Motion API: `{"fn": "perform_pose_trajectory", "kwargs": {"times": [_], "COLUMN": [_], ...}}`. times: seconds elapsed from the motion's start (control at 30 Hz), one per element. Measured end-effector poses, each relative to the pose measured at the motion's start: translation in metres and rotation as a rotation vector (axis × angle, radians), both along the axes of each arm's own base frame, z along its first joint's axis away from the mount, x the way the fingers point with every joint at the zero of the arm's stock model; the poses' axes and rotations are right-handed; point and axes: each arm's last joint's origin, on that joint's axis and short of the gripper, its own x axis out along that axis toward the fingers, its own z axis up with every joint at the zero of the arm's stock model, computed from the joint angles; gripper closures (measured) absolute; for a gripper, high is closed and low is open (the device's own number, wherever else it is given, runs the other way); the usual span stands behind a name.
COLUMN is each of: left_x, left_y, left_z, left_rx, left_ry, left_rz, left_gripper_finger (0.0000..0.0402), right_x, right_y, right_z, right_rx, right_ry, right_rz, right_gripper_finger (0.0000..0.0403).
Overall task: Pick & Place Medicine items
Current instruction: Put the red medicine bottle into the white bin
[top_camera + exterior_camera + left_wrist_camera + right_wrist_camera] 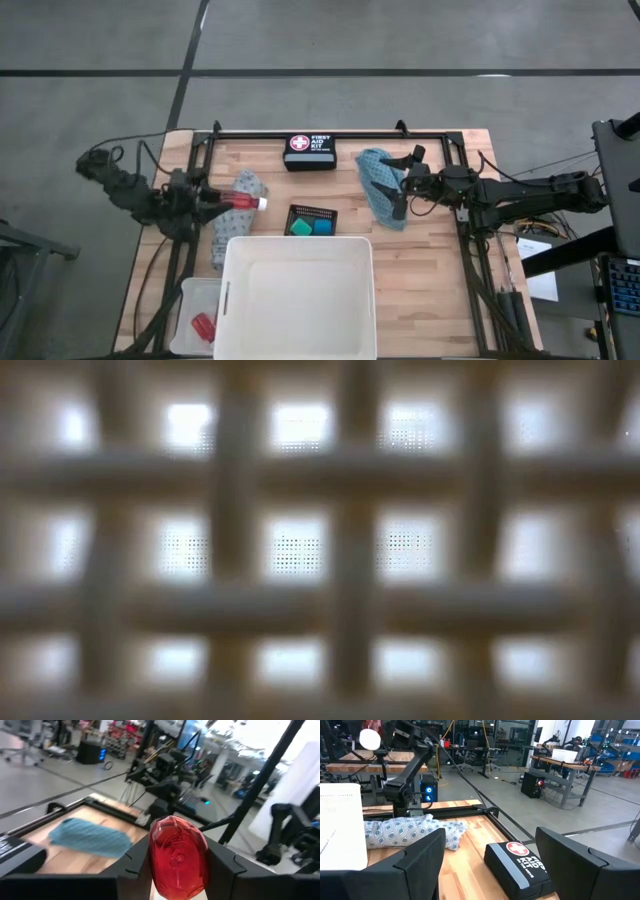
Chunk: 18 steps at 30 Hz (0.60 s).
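High view: The left gripper (212, 199) is at the table's (430, 290) left edge. Its jaws are closed partway on a red bottle (240, 202). The bottle's long axis lies level and runs across the table, with the white cap pointing toward the table's middle. The bottle is above one end of the grey patterned cloth (236, 222). The right gripper (401, 180) is over the teal cloth (381, 186) at the table's far right. Its jaws are spread wide and hold nothing. The black mesh tray (313, 212), which contains a green tub (300, 228) and a blue tub (320, 228), sits between the first aid kit (310, 152) and the big white tub (297, 297). A second red bottle (204, 325) lies in a clear container at the near left corner.

Low view: A blurred lattice fills the frame. No objects can be identified.

Left wrist view: The red bottle (178, 856) is clamped between the two fingers (235, 872), base toward the camera. The teal cloth (90, 837) lies beyond it.

Right wrist view: The jaws are wide apart and empty. The first aid kit (520, 867) and the grey patterned cloth (407, 831) lie ahead.
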Motion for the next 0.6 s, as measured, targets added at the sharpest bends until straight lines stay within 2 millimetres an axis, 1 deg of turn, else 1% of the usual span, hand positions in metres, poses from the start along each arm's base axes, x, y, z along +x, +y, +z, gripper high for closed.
{"fn": "perform_pose_trajectory", "kwargs": {"times": [0.17, 0.33, 0.6], "left_x": [-0.016, -0.028, -0.040], "left_y": [-0.003, 0.003, 0.014], "left_z": [0.001, -0.001, -0.018], "left_rx": [-0.007, -0.004, -0.011], "left_ry": [0.090, 0.167, 0.372], "left_rz": [0.068, 0.121, 0.104], "left_gripper_finger": [0.0272, 0.0272, 0.0272], "right_x": [0.000, 0.000, 0.000], "right_y": [0.000, 0.000, 0.000], "right_z": [0.000, 0.000, 0.000], "right_rx": [0.000, 0.000, -0.002], "right_ry": [0.000, 0.000, 0.001], "right_rz": [0.000, 0.000, 0.000], "right_gripper_finger": [0.0092, 0.0087, 0.0095]}}
